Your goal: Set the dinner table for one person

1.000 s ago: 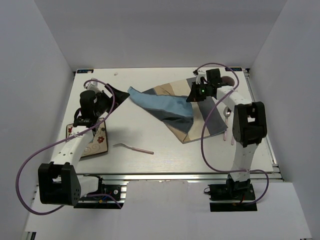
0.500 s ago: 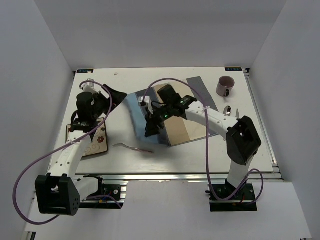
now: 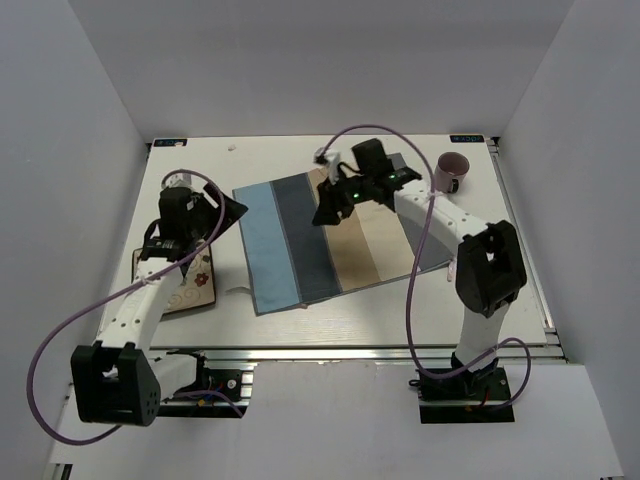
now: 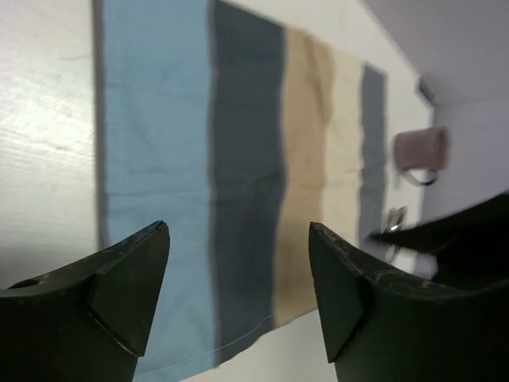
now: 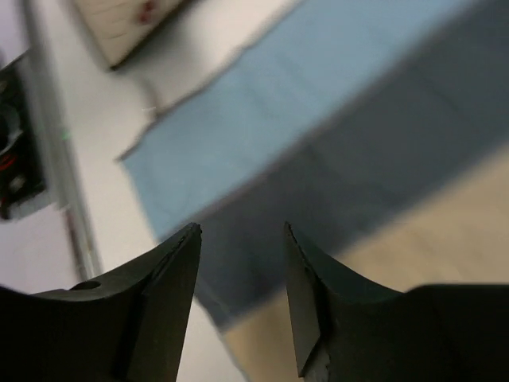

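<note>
The dinner table (image 3: 350, 320) is an off-white top with a metal rail along its near edge. A striped blue, grey and beige placemat (image 3: 330, 240) lies spread flat at its middle. My left gripper (image 3: 225, 208) hovers open by the mat's far left corner, holding nothing. In the left wrist view the left gripper (image 4: 238, 227) looks down on the placemat (image 4: 238, 159). My right gripper (image 3: 325, 210) hangs open above the mat's grey stripe, also empty. In the right wrist view the right gripper (image 5: 241, 227) is over the blurred placemat (image 5: 302, 119).
A pink mug (image 3: 452, 170) stands at the far right, also seen in the left wrist view as the mug (image 4: 421, 151) with a spoon (image 4: 394, 219) beside it. A patterned plate (image 3: 185, 285) lies at the near left under the left arm.
The crumpled placemat has been pulled out flat and now covers the spot where the fork lay. My right gripper opened, let go of it and drew back. The left jaws narrowed a little.
</note>
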Controlling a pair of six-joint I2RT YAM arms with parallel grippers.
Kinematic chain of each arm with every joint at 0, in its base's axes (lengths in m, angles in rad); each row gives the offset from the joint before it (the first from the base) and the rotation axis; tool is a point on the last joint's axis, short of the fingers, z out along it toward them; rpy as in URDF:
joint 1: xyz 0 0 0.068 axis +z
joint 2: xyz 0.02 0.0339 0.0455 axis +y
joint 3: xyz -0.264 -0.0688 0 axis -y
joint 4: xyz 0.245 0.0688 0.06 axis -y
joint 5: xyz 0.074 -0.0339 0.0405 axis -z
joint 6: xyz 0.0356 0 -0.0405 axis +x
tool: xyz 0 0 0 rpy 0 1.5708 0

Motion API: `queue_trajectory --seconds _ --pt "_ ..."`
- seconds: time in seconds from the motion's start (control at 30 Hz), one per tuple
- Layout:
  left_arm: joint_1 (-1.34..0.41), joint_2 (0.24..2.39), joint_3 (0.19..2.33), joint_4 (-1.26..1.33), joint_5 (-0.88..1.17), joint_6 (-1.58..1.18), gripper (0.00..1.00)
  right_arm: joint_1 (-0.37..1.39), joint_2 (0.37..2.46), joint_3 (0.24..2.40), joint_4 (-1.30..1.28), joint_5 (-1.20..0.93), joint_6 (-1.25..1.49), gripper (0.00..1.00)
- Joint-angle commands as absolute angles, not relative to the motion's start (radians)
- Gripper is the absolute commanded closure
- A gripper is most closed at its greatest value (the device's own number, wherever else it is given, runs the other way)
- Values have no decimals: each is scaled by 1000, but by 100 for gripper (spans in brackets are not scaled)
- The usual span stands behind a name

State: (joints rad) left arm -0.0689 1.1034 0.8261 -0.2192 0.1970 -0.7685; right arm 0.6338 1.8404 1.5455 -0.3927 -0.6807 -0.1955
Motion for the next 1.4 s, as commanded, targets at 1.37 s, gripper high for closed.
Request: queue_trajectory --seconds 1.37 --pt "-195 1750 1115 -566 -43 -532 34 34 2154 1571 -387 -135 -276 39"
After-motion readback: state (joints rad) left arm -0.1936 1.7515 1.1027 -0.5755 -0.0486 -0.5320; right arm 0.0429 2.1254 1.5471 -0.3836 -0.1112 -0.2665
